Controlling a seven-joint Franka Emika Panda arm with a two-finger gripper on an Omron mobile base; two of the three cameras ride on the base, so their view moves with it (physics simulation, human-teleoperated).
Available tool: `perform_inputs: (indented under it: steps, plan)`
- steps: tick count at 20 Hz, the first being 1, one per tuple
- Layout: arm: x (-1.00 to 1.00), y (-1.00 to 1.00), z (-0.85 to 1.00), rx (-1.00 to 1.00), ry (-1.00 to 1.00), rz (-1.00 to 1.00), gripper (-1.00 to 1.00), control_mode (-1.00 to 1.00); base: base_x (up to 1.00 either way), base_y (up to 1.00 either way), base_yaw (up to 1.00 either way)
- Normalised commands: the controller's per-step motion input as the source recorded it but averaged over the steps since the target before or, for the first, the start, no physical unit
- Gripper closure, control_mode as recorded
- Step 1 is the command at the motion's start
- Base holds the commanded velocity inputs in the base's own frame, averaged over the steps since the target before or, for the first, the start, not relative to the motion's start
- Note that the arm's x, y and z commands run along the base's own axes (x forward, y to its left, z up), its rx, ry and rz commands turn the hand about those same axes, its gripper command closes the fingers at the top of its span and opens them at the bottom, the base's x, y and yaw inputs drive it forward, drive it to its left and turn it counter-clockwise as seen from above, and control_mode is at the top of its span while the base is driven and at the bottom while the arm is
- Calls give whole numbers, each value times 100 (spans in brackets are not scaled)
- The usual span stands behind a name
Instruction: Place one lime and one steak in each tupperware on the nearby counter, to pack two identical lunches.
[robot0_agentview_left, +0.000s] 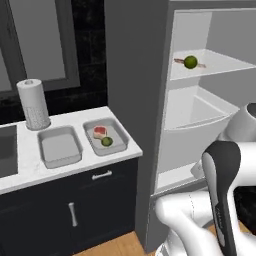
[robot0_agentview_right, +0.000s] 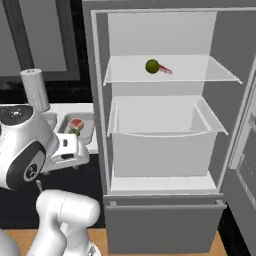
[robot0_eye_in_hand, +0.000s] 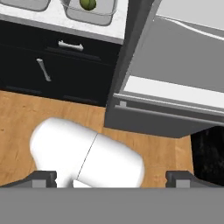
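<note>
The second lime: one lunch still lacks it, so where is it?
The lime sits on the fridge's upper shelf, beside the steak.

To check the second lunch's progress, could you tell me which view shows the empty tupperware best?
The left base view: the empty tupperware lies whole on the counter. The hand view catches just an edge; in the right base view the arm hides it.

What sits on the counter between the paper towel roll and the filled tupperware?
The empty tupperware sits between the paper towel roll and the filled tupperware in the left base view.
</note>
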Motion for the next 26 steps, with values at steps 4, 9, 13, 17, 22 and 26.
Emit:
perform_inputs:
  steps: [4, 9, 13, 17, 22, 26]
  plan:
    - [0, 0, 0, 0, 0, 0, -100, 100, 0, -100, 1]
    - [0, 0, 0, 0, 0, 0, -100, 100, 3, -85, 4]
    - [0, 0, 0, 0, 0, 0, -100, 100, 34, -20, 12]
    - [0, 0, 0, 0, 0, 0, -100, 100, 54, -7, 18]
    - [0, 0, 0, 0, 0, 0, -100, 100, 61, -36, 27]
    - [0, 0, 0, 0, 0, 0, -100, 100, 49, -48, 29]
